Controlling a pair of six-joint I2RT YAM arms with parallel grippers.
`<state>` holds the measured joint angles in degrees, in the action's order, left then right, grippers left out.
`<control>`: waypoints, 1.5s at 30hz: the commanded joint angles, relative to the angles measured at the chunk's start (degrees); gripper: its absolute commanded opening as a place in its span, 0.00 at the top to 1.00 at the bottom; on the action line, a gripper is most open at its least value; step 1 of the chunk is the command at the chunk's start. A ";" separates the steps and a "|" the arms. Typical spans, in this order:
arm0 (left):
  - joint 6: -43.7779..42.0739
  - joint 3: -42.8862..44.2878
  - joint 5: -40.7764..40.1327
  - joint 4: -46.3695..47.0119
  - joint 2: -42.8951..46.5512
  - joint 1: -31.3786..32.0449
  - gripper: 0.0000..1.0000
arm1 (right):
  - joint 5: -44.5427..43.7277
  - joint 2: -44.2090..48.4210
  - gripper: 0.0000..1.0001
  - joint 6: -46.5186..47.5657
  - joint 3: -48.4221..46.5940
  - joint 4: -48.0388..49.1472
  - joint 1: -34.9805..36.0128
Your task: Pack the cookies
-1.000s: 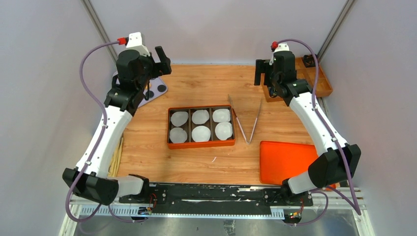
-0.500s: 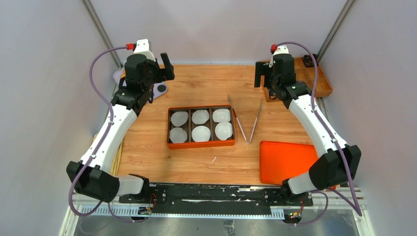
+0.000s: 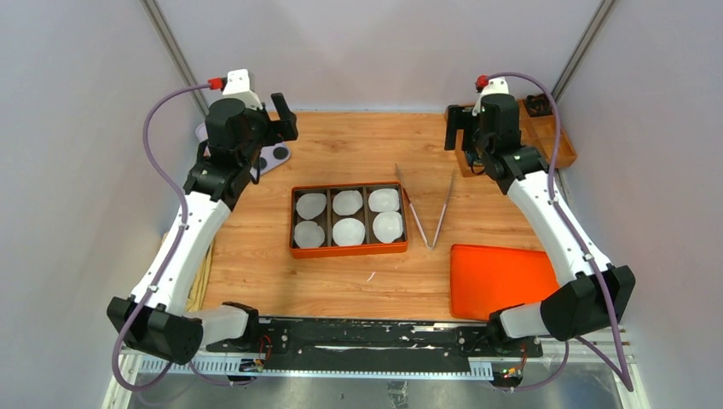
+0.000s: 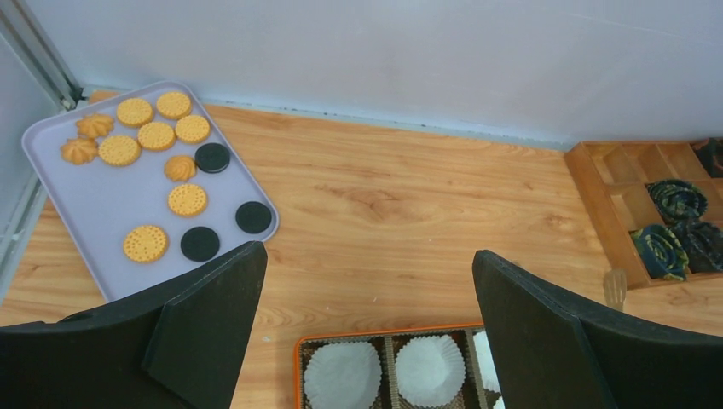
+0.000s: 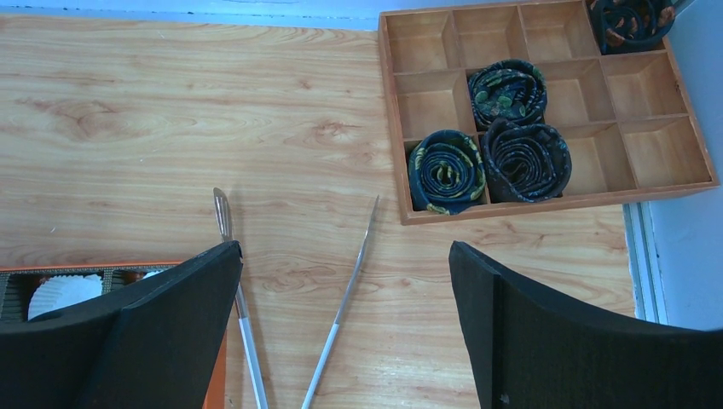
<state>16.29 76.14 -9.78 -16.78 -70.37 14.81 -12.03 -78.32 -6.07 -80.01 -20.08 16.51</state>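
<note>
Cookies (image 4: 156, 135), flat golden discs, lilac tray (image 4: 85, 198)

Bare wood lies open between the lavender tray (image 4: 85, 204) at upper left and the wooden organizer (image 3: 558, 143) at upper right; tongs (image 3: 430, 243) flank the orange box (image 3: 348, 250) at its right edge, perhaps touching.

Ten golden cookies (image 4: 187, 199), three black cookies (image 4: 253, 216), six liners (image 3: 348, 231), four fabric rolls (image 5: 446, 170).

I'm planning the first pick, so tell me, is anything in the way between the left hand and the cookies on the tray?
Nothing visible. The open left hand hangs above the tabletop, the cookies lie uncovered on the lavender tray, and only bare wood separates that tray from the orange box.
</note>
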 commanded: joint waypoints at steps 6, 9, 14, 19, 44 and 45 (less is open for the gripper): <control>-1.02 3.28 -13.18 -6.39 -0.87 -0.01 0.00 | 3.63 0.33 0.01 -0.26 -1.06 0.08 2.39; -1.06 9.73 -14.87 -14.11 -9.76 -0.68 0.00 | 4.08 -1.31 0.01 -0.23 -1.40 -0.05 3.70; 2.26 16.91 -12.63 -19.02 -23.18 -2.64 0.01 | 5.24 -2.40 0.01 -1.04 -0.34 -0.04 3.89; 3.67 22.26 -8.50 -18.39 -34.88 -5.05 0.18 | 5.03 -2.62 0.02 -0.58 0.57 -0.02 3.82; 3.05 49.85 -5.25 -22.87 -66.95 -8.36 0.39 | 4.84 -5.52 0.03 -1.02 0.82 0.52 3.72; 3.27 50.57 -4.94 -22.86 -67.73 -8.43 0.39 | 4.75 -5.52 0.03 -1.04 0.82 0.48 3.81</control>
<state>19.46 122.45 -16.29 -37.52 -136.00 6.66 -6.96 -83.42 -6.70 -79.75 -19.66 19.88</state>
